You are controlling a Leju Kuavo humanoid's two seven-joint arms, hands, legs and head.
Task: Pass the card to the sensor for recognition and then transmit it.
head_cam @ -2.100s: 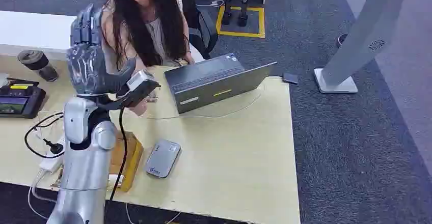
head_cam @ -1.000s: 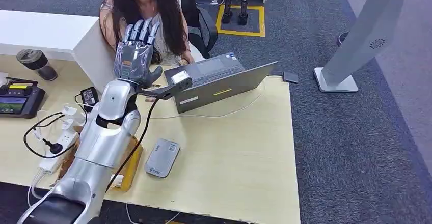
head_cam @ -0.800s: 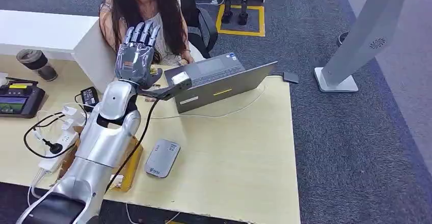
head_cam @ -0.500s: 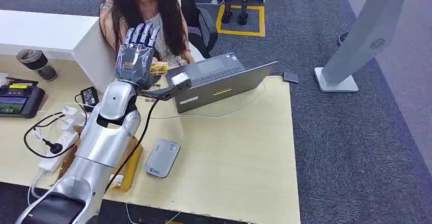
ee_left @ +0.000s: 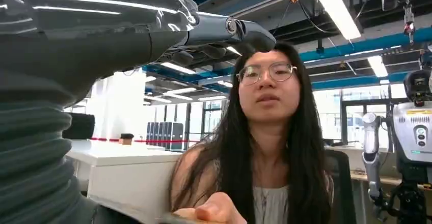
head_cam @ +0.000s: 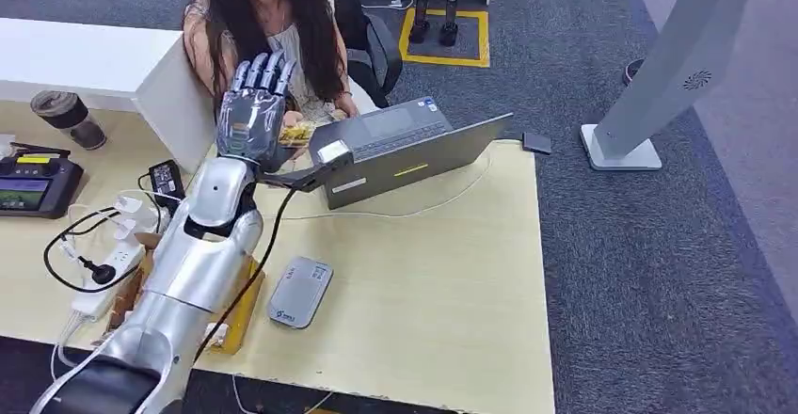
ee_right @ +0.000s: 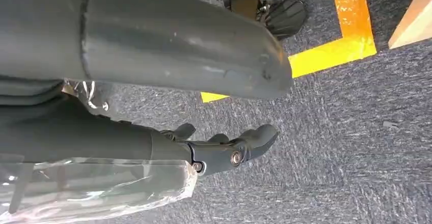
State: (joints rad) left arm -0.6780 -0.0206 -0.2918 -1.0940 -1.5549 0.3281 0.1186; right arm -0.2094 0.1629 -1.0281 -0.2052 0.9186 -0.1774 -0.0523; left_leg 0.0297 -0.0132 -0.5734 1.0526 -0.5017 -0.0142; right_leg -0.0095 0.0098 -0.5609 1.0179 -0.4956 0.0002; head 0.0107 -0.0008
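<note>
- Over the desk's [head_cam: 442, 273] far edge, the left hand [head_cam: 252, 113] is raised upright, fingers straight and a little apart, palm toward the person [head_cam: 273, 28] seated behind the desk.
- The card [head_cam: 296, 134], yellowish, sits just beside the left hand's thumb side; a fingertip of the person [ee_left: 216, 211] shows at it in the left wrist view. The left hand does not have hold of the card.
- The sensor [head_cam: 301, 292], a flat grey reader, lies near the desk's near edge, well apart from the card and just beside a yellow-edged box [head_cam: 240, 301].
- An open laptop [head_cam: 405, 151] stands at the far edge, just beside the left hand.
- Toward the desk's left edge lie a power strip with cables [head_cam: 103, 263], a dark adapter [head_cam: 167, 180], a black device with a screen [head_cam: 38, 183] and a dark cup [head_cam: 68, 118].
- The right hand [ee_right: 224, 150] hangs over grey carpet [ee_right: 356, 147] near yellow floor tape [ee_right: 346, 40], fingers loosely extended and holding nothing.
</note>
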